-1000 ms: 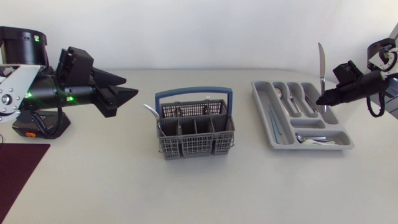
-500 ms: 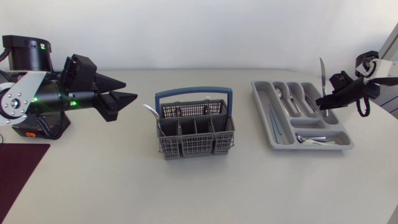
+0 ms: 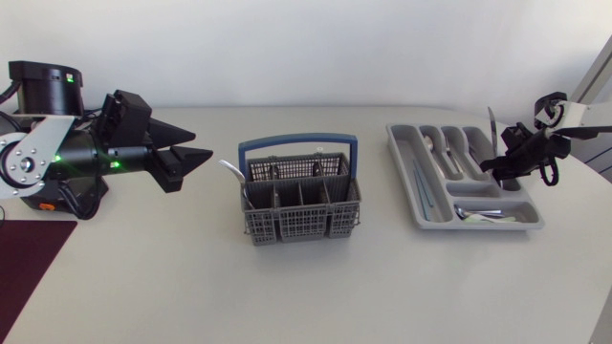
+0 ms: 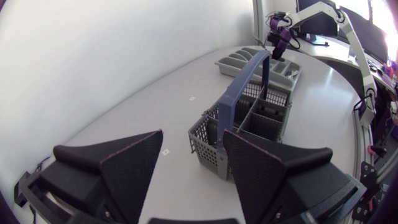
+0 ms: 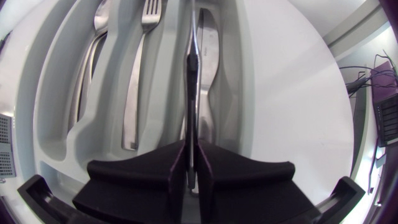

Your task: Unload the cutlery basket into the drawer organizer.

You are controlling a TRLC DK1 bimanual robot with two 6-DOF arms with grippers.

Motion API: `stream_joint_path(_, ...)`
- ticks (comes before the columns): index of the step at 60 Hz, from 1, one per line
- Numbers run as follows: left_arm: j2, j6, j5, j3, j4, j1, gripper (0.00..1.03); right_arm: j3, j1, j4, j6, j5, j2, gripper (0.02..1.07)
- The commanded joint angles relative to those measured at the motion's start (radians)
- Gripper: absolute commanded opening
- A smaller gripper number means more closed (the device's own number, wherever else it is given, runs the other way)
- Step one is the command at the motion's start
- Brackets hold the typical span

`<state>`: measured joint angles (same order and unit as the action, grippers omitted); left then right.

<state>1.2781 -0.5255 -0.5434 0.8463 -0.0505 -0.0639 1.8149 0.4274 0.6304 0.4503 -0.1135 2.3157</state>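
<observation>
Knife, thin and stiff, stands blade up at the right of the frame, pinched tight in the right gripper over the drawer organizer. It looks smooth and slippery, so the handle seems the best hold. Left gripper is wide open.

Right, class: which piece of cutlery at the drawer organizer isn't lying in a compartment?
The knife, held upright in the right gripper over the organizer; the rest lie flat in its slots.
</observation>
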Motion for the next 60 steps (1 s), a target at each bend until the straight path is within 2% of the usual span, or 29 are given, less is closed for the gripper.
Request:
stream_joint_path(1,-0.013,-0.031,0.000,-0.033,0.001,-0.010,0.69,0.046,0.004,0.022,-0.028,0.014,0.044,0.14)
stream_joint_path(14,-0.033,-0.056,-0.001,-0.058,-0.008,-0.013,0.69,0.081,0.007,0.045,-0.045,0.020,0.068,0.19)
stream_joint_path(20,-0.043,-0.060,-0.003,-0.064,-0.012,-0.013,0.69,0.103,0.005,0.058,-0.050,0.025,0.082,0.33)
stream_joint_path(25,-0.051,-0.067,-0.004,-0.070,-0.014,-0.013,0.69,0.115,0.005,0.066,-0.059,0.026,0.085,0.50)
stream_joint_path(32,-0.059,-0.077,-0.009,-0.082,-0.015,-0.011,0.69,0.106,0.005,0.072,-0.064,0.025,0.068,0.65)
stream_joint_path(45,-0.099,-0.160,-0.032,-0.125,-0.025,-0.019,0.69,-0.039,-0.010,0.009,-0.053,-0.014,-0.087,0.87)
stream_joint_path(60,-0.102,-0.288,-0.053,-0.095,-0.043,-0.027,0.69,-0.264,-0.085,-0.078,-0.010,-0.028,-0.299,0.92)
